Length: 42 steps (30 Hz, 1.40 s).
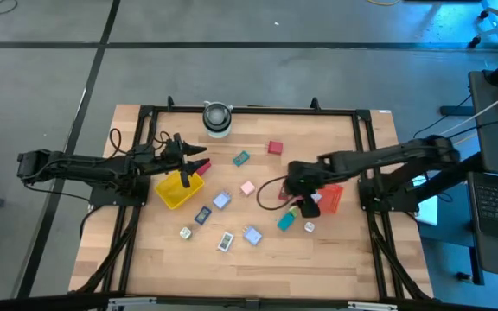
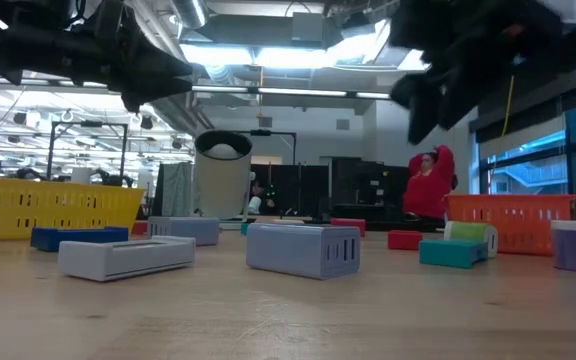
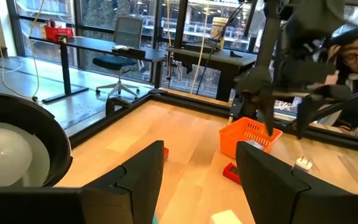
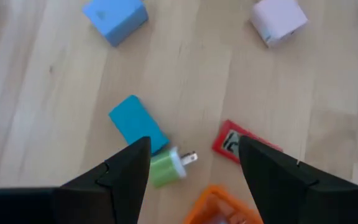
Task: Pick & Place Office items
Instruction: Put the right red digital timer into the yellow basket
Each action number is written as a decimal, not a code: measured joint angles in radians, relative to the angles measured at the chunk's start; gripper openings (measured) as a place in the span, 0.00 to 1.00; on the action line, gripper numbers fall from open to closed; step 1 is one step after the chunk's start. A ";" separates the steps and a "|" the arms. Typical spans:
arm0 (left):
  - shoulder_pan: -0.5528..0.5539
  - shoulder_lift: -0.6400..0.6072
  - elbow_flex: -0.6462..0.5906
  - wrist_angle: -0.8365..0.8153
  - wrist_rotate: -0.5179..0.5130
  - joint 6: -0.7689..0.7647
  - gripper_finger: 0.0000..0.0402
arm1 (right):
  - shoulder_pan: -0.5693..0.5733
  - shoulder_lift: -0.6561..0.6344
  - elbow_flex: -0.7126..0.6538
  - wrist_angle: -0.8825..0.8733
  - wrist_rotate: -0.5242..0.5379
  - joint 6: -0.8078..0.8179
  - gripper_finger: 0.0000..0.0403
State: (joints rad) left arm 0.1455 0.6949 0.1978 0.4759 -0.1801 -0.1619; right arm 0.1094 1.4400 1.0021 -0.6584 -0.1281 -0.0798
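A: Right up close to the low camera sits a pale block (image 2: 303,247) with slots in its side, and a flat white piece (image 2: 126,256) lies beside it on the table (image 1: 335,250).

B: What are the arms doing?

A: The right gripper (image 4: 191,163) hangs over the table next to the orange tray (image 1: 331,198). Its fingers are partly open and there is nothing between them.

B: What is under it?

A: A teal block (image 4: 137,123), a green plug (image 4: 169,167) with small metal pins, and a red piece (image 4: 235,143). The green plug is touching the teal block. The red piece lies just beside the tray.

B: And the left one?

A: The left gripper (image 3: 197,171) is up above the yellow tray (image 1: 178,190), near the round white can (image 1: 217,118). It is open too and holds nothing.

B: So which step is this?

A: It looks like the right arm is lining up for a pick. Most pieces are on the bare wood, like the pink one (image 1: 247,187) and the red one (image 1: 274,148), so lots of the job looks left.

B: What comes next?

A: Likely the right gripper must go straight down, with one finger on each side of the green plug or the teal block, then squeeze. The two touch, so it could bump the wrong one.
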 joint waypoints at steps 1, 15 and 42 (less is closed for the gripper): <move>0.000 0.000 0.000 0.000 0.000 0.000 0.49 | -0.005 0.026 0.017 -0.003 -0.010 -0.028 0.61; 0.000 0.000 0.000 -0.010 0.021 0.024 0.49 | -0.080 0.271 0.190 -0.180 0.137 -0.318 0.61; 0.000 0.006 0.000 -0.040 0.096 -0.071 0.49 | -0.114 0.378 0.186 -0.128 0.083 -0.415 0.61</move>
State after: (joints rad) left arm 0.1455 0.7013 0.1978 0.4360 -0.0841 -0.2331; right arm -0.0044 1.8183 1.1885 -0.7867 -0.0452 -0.4945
